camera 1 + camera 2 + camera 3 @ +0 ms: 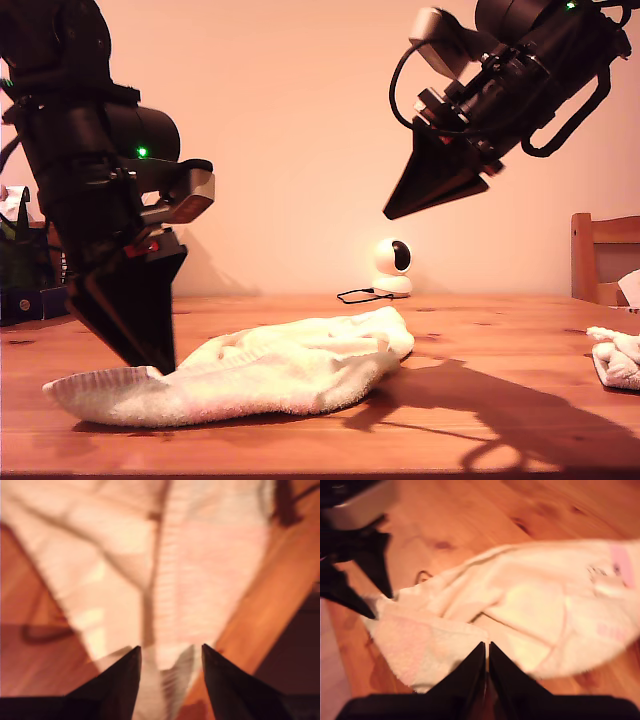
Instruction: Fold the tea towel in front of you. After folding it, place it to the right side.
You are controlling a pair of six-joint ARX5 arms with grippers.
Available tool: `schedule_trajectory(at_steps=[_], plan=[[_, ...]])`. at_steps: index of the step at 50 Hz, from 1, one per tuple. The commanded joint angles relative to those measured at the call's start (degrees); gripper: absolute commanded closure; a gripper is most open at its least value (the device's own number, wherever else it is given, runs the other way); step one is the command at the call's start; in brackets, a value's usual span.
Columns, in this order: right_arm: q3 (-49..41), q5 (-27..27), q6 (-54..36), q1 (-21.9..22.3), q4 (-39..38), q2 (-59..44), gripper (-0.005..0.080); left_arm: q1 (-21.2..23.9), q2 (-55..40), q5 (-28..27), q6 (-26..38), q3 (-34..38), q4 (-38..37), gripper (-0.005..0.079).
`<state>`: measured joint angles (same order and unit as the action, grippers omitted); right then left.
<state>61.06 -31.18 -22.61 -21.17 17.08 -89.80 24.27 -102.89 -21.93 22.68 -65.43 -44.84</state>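
My first tool (150, 365) spread open at tea towel (290, 370) edge; my second tool (392, 212) clenched empty, up high.

My second tool (486, 652) hangs above the crumpled tea towel (520, 615), its tips pressed together. My first tool (370, 605) touches the towel's far edge on the wooden desk (470, 510).

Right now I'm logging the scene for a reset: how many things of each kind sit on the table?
Towels: 2, tea towel and second towel at the exterior view's right.
Cameras: 1, white camera.
Total: 3.
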Motion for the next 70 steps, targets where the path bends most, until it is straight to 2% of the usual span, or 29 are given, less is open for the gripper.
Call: schedule_trajectory(at_steps=[1, 5, 12, 16, 24, 28, 33, 41, 48, 54, 65, 70], plan=[[-0.61, -1.07, -2.56, -0.61, -0.81, 0.11, 0.0763, 0.11, -0.72, -0.90, -0.17, 0.81, 0.04, 0.0405], [-0.61, -2.21, -6.47, -1.11, -2.21, -0.61, 0.0763, 0.11, -0.72, -2.14, -0.13, 0.81, -0.13, 0.0455], [-0.61, -3.45, -12.59, -2.43, -6.03, -2.95, 0.0763, 0.13, -0.72, -3.13, 0.39, 0.81, -0.37, 0.0679], [-0.61, -3.43, -14.84, -3.58, -7.96, -4.28, 0.0763, 0.17, -0.72, -3.32, 1.88, 0.81, -0.46, 0.0769], [-0.59, -3.43, -16.96, -5.55, -10.91, -6.51, 0.0763, 0.66, -0.70, -3.15, 4.92, 0.81, -0.85, 0.0765], [-0.57, -3.41, -19.08, -6.64, -11.34, -7.13, 0.0741, 1.49, -0.48, -2.05, 8.66, 0.79, -1.75, 0.0764], [-0.57, -3.41, -20.90, -8.28, -11.96, -7.23, 0.0715, 3.43, -0.20, 2.62, 9.53, 0.79, -2.29, 0.0764], [-0.57, -2.75, -24.22, -12.07, -13.22, -7.26, 0.0586, 7.26, 0.17, 10.08, 10.91, 0.79, -3.41, 0.0764], [-0.57, 0.68, -26.34, -15.52, -12.70, -7.56, 0.0584, 10.38, 0.61, 16.48, 10.86, 0.79, -3.48, 0.0764], [-0.57, 2.80, -27.36, -16.61, -10.27, -8.02, 0.0581, 12.00, 1.70, 21.03, 10.84, 0.79, -3.61, 0.0764], [-0.57, 3.28, -27.32, -16.11, -8.24, -8.28, 0.0575, 11.87, 7.10, 21.97, 10.75, 0.79, -1.68, 0.0764], [-0.57, 3.21, -27.34, -15.69, -8.22, -8.28, 0.0575, 11.85, 9.97, 20.65, 12.55, 0.79, -1.51, 0.0764]])
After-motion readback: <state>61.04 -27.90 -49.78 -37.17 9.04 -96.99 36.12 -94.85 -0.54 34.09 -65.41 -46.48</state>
